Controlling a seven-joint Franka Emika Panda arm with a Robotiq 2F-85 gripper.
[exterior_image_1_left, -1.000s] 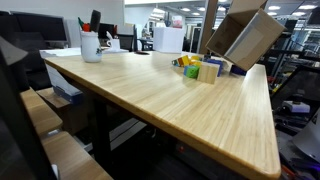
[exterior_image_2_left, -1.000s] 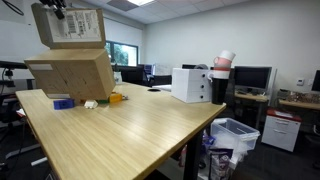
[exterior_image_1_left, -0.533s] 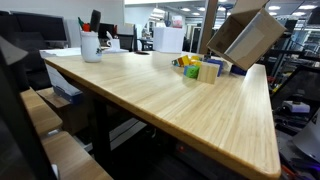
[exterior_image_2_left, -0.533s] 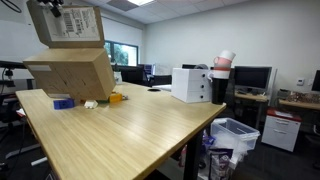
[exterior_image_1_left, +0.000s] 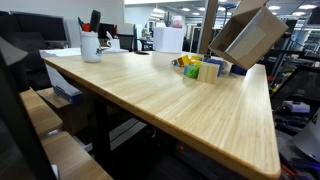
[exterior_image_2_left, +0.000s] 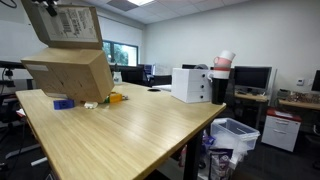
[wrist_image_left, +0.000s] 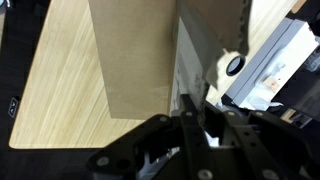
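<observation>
I've got the pincer clamped shut on a flap of the box | box hangs tilted over a far corner of the desk | blocks just beside it

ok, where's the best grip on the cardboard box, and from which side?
The raised top flap, from above. It is a thin flat panel standing clear of the cardboard box body, so the fingers can pinch across it; the body looks too wide. The gripper is shut on it there.
</observation>
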